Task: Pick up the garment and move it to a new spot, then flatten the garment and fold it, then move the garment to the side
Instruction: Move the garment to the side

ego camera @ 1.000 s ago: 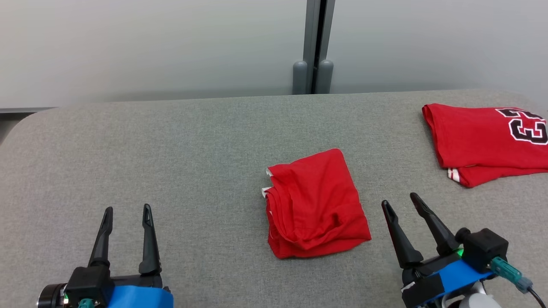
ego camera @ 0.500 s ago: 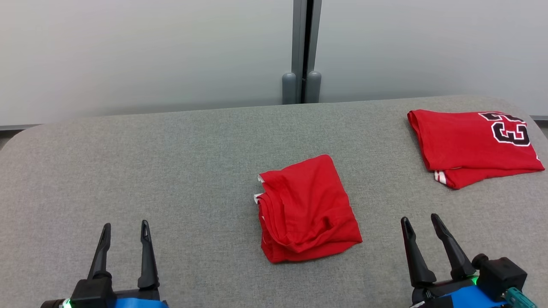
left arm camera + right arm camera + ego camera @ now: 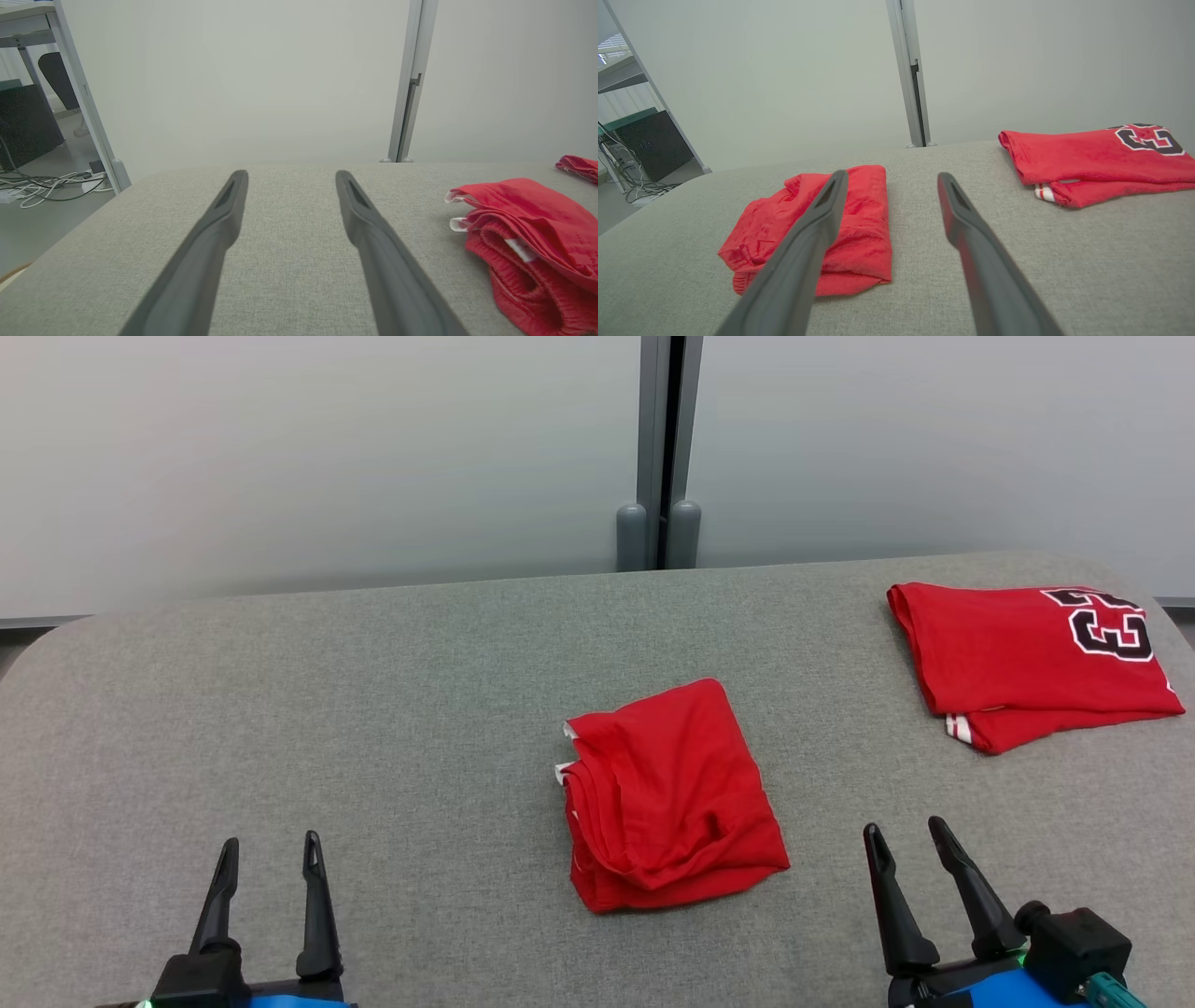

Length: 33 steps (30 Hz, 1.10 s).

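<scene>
Head view: two red garments (image 3: 667,793) (image 3: 1027,658)

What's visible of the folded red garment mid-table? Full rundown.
The red garment is plain, knit-looking cloth folded into a rough, skewed rectangle. Stacked layers show along its left edge, where bits of white trim poke out; the top is wrinkled. It lies on the grey fabric table near the centre, apart from the numbered red jersey at far right. The open left end effector and right end effector both sit short of it, touching nothing.
</scene>
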Tool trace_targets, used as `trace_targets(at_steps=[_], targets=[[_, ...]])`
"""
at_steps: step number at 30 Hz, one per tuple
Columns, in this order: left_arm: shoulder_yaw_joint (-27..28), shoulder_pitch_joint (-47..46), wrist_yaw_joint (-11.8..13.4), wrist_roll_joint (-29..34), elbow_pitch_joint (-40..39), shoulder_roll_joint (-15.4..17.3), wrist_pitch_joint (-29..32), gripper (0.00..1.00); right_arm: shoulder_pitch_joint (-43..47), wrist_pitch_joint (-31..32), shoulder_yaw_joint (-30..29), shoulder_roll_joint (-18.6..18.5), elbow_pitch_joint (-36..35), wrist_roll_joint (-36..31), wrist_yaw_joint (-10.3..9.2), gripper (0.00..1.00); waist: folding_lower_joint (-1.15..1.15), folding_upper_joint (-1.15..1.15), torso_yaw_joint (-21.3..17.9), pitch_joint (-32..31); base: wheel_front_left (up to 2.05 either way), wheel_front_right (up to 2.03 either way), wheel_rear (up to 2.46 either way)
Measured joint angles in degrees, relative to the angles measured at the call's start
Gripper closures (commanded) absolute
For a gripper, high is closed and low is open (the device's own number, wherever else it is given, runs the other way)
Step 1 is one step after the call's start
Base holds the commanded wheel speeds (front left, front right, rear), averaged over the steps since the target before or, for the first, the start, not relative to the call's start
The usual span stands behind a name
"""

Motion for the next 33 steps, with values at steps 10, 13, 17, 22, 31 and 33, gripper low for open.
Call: trace_targets(at_steps=[10,13,17,22,31,33], targets=[[-0.2,0.1,-0.2,0.0,0.5,0.0,0.0,0.00,-1.4,0.0,0.7,-0.6,3.0,-0.5,0.00,0.00,0.00,0.00,0.7,-0.1,0.00,0.00,0.00],[-0.9,0.0,-0.2,0.0,0.4,0.0,0.0,0.00,-5.0,0.0,1.5,-1.2,5.1,-0.7,-0.01,0.00,0.00,0.00,1.1,0.4,0.00,0.00,0.00],[-1.2,-1.0,0.0,0.0,0.1,0.0,0.0,0.00,-12.1,0.0,4.3,-2.6,10.0,-0.7,0.00,0.00,0.00,0.00,1.7,1.5,0.00,0.00,0.00],[-2.2,-2.2,0.2,-0.1,-0.2,0.0,0.0,0.00,-21.7,0.2,7.7,-3.9,19.5,-0.4,0.00,0.00,0.00,0.00,2.8,3.3,0.00,0.00,0.00],[-4.5,-4.9,1.1,-1.2,-0.7,0.0,0.0,0.00,-32.3,2.7,12.9,-5.4,36.7,1.9,0.00,0.00,0.00,0.00,5.9,7.3,0.00,0.00,0.00],[-4.8,-5.3,1.3,-1.5,-0.7,0.0,0.0,0.00,-33.3,2.6,13.5,-5.6,40.0,2.7,0.00,0.00,0.00,0.00,6.6,8.1,0.00,0.00,0.00]])
